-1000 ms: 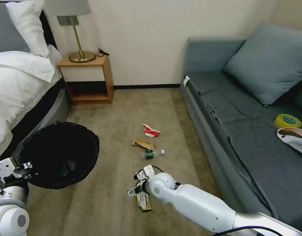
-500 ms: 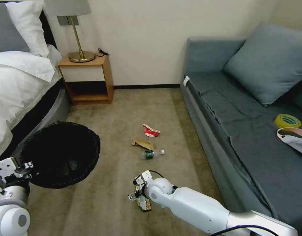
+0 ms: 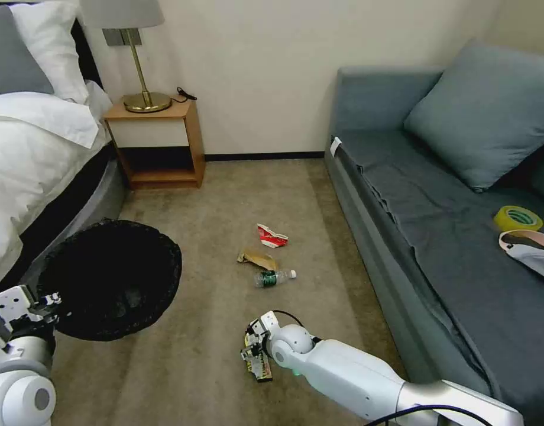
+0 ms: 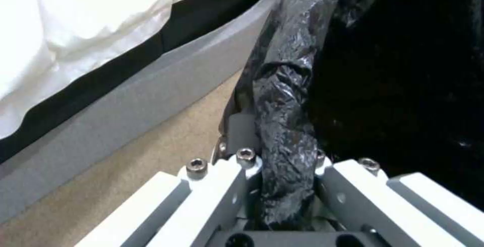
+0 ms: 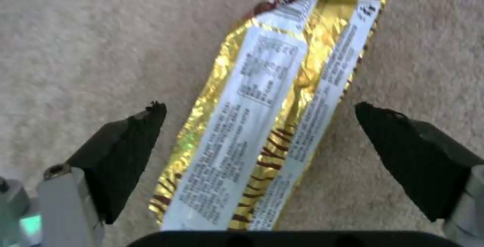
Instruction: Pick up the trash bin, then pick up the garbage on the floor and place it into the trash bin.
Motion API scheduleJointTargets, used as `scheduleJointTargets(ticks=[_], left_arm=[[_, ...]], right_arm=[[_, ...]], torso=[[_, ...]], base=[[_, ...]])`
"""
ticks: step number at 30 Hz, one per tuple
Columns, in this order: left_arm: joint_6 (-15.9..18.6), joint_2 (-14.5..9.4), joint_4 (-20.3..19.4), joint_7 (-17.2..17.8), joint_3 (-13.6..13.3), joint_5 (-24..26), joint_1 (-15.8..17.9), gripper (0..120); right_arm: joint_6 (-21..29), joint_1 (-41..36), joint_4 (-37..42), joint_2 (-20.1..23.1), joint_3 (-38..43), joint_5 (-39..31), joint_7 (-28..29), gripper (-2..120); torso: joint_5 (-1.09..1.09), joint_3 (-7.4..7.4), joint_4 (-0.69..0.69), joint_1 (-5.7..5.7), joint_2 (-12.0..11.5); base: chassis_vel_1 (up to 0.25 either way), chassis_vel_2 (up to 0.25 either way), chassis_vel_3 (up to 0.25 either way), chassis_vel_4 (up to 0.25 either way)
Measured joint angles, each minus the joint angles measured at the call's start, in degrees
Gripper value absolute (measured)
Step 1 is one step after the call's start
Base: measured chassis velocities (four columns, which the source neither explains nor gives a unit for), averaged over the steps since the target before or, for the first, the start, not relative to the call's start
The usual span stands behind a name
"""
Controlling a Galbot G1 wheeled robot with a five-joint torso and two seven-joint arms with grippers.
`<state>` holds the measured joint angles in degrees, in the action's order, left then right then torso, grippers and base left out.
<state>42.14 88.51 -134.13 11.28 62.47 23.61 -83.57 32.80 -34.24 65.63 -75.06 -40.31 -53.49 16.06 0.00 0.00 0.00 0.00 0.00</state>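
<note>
Right gripper (image 5: 259, 137) low over carpet (image 3: 201, 355), arm stretched forward and down, fingers spread either side of gold snack wrapper (image 5: 267, 126), not touching. Left gripper (image 4: 282, 179) clamped on bag-covered rim of trash bin (image 3: 109, 278), beside bed (image 3: 23, 160). Bottle (image 3: 274, 277), brown paper (image 3: 257, 258), carton (image 3: 271, 235) on floor farther ahead.

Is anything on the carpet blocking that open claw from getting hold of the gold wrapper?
Nothing visible does. The right gripper is open, with the yellow-gold snack wrapper lying flat on bare carpet between its fingers. The bottle lies farther off on the floor.
</note>
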Motion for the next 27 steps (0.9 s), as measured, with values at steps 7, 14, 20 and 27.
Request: scheduleJointTargets(ticks=[7,14,20,27], left_arm=[[0.0,0.06,-0.07,0.0,-0.01,0.0,-0.06,1],[0.0,0.13,-0.05,0.02,-0.15,0.01,0.06,1],[0.0,0.13,0.16,0.04,-0.24,-0.03,0.16,1],[0.0,0.18,0.73,-0.01,-0.64,-0.83,0.26,1]], right_arm=[[-0.7,-0.51,-1.31,-0.38,0.05,0.86,-0.33,96],[-1.05,-0.65,-1.8,-0.59,0.22,1.32,-0.62,89],[-1.63,-0.95,-2.63,-0.63,0.29,2.24,-1.08,71],[-2.5,-1.45,-3.04,-0.61,0.41,3.51,-1.42,53]], torso=[[0.0,0.0,0.0,0.0,0.0],[0.0,0.0,0.0,0.0,0.0],[0.0,0.0,0.0,0.0,0.0],[-0.01,-0.01,-0.01,0.0,0.0]], base=[[0.0,0.0,0.0,0.0],[0.0,0.0,0.0,0.0],[0.0,0.0,0.0,0.0],[0.0,0.0,0.0,0.0]])
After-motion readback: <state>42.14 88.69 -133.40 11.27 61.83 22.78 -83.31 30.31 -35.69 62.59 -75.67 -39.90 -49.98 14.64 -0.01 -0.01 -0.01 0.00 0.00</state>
